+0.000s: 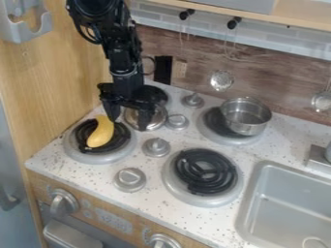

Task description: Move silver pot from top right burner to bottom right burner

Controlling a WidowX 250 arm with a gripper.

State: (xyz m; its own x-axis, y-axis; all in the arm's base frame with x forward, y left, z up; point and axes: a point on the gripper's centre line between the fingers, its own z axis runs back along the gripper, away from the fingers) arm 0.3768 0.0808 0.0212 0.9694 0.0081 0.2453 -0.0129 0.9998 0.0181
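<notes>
— Please, can you read any text there?
— I see pale, display-like marks (115, 223) on the light-brown wooden front panel (103, 207), below the front edge of the white speckled countertop (97, 179).
— And what do they say?
— They are too blurred; I cannot read them with certainty.
— Is another writing readable?
— No, I can read none.

Knobs (176, 122) stand between tool (129, 122) and pot (244, 127), with room over bottom right burner (194, 167).
</notes>
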